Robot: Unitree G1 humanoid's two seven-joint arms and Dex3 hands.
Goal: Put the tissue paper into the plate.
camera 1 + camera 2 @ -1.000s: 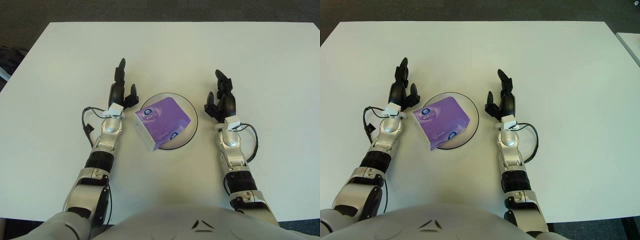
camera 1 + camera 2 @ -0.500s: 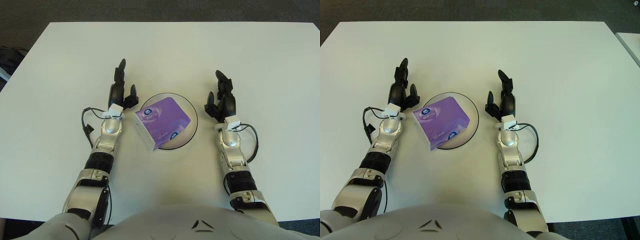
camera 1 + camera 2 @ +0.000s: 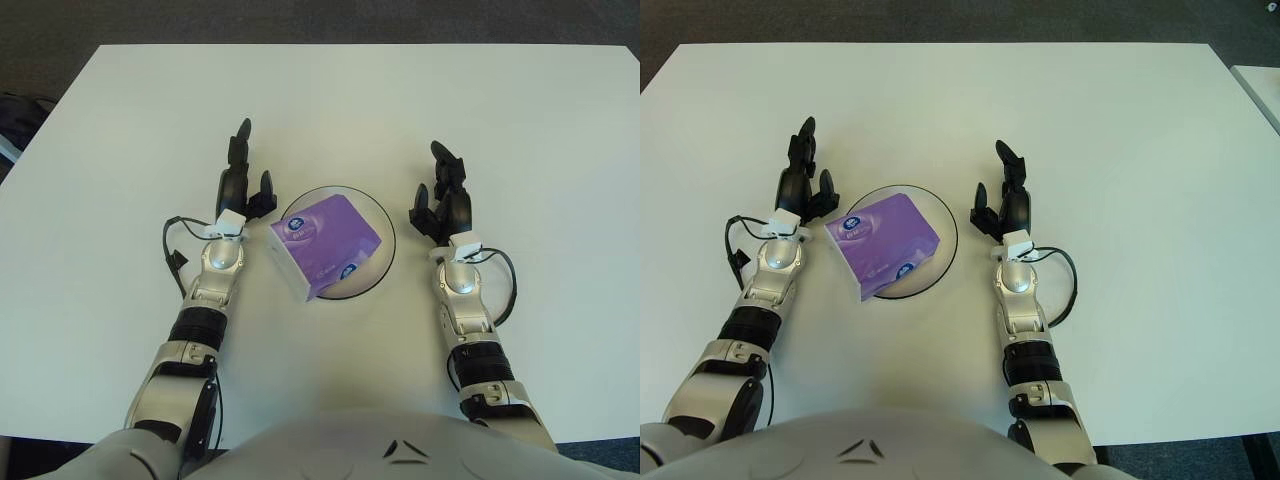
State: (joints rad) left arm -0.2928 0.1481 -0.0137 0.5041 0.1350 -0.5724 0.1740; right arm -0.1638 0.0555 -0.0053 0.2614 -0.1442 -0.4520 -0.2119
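The robot's arms are shiny silver with black rings. Each hand, left hand [image 3: 241, 182] and right hand [image 3: 442, 199], is black, with looping black cables at the wrists.

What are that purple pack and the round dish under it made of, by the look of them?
The purple pack looks like a soft plastic-film wrapper around tissues: glossy, printed, with slightly rounded edges. The dish seems to be clear glass or plastic, since the white table shows through it and only a dark rim outlines it. Which of the two, I cannot tell.
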